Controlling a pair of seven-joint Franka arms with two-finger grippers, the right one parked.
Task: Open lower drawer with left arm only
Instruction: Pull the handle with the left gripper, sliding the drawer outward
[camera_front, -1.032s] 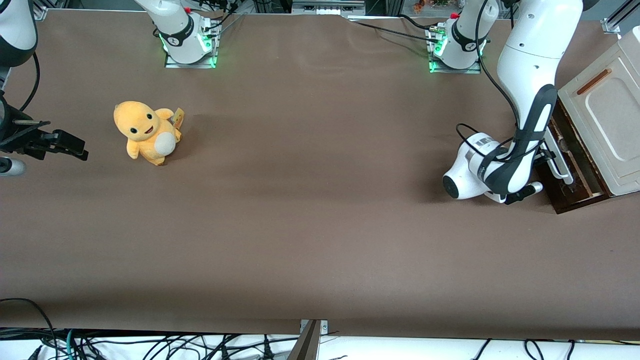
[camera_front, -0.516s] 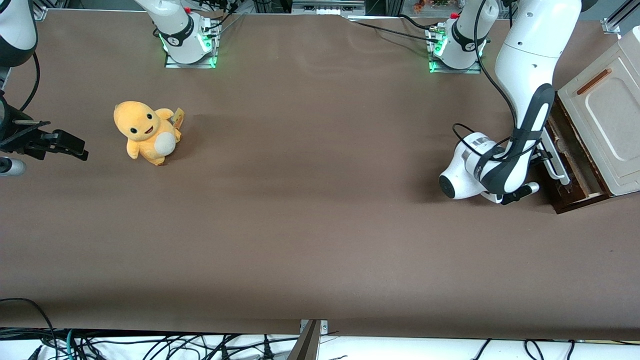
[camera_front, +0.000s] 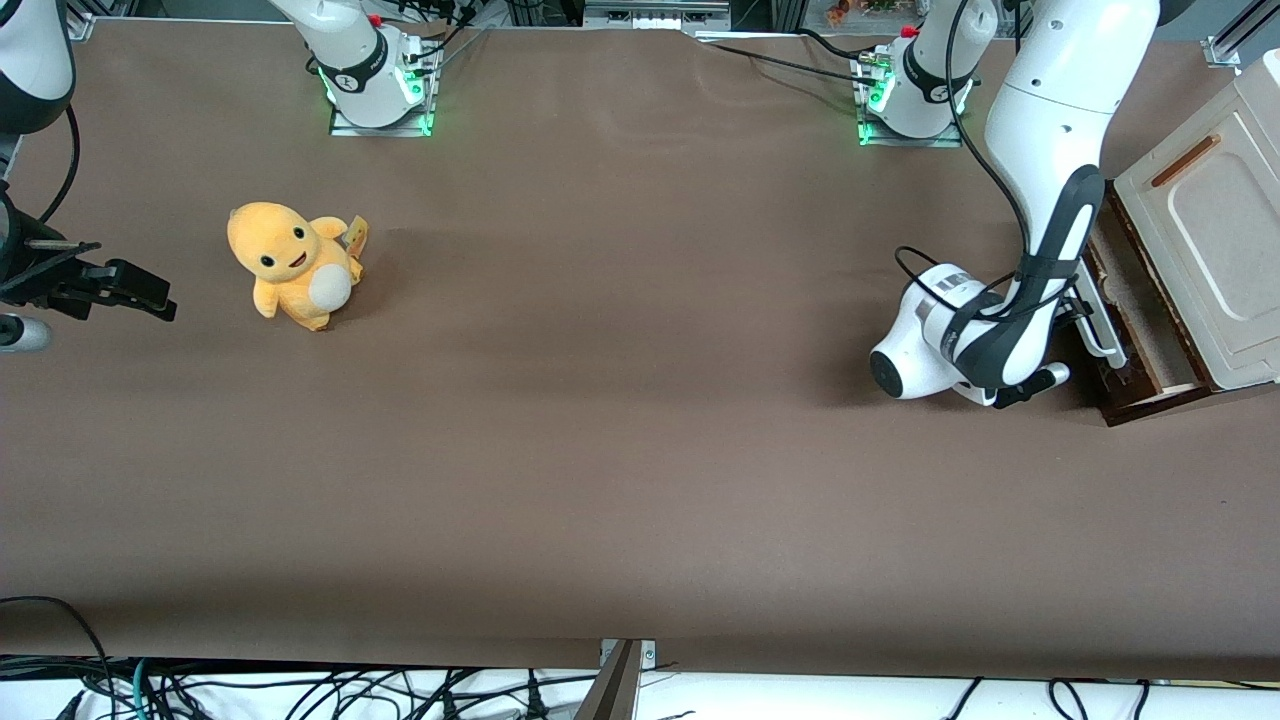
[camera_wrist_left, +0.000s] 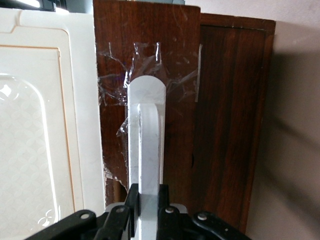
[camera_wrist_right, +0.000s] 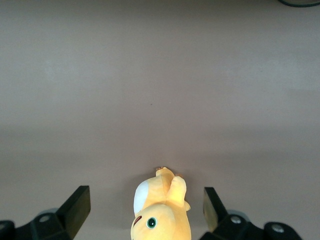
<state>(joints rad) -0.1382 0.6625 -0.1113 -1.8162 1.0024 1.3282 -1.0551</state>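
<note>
The lower drawer (camera_front: 1137, 303) stands partly pulled out of the cream cabinet (camera_front: 1215, 230) at the working arm's end of the table, with its pale inside showing. Its dark brown front (camera_wrist_left: 172, 70) carries a white bar handle (camera_wrist_left: 148, 140), which also shows in the front view (camera_front: 1103, 328). My left arm (camera_front: 1050, 130) reaches down in front of the drawer. Its black gripper (camera_wrist_left: 148, 204) is shut on the handle, one finger pressed against each side of the bar. In the front view the wrist hides most of the gripper (camera_front: 1084, 320).
A yellow plush toy (camera_front: 290, 265) sits on the brown table toward the parked arm's end, also seen in the right wrist view (camera_wrist_right: 160, 215). Two arm bases (camera_front: 915, 95) with green lights stand along the table's back edge. Cables hang below the front edge.
My left arm has drawn back toward the parked arm's end with the handle held, and the drawer has slid a little further out, showing more of its pale inside.
</note>
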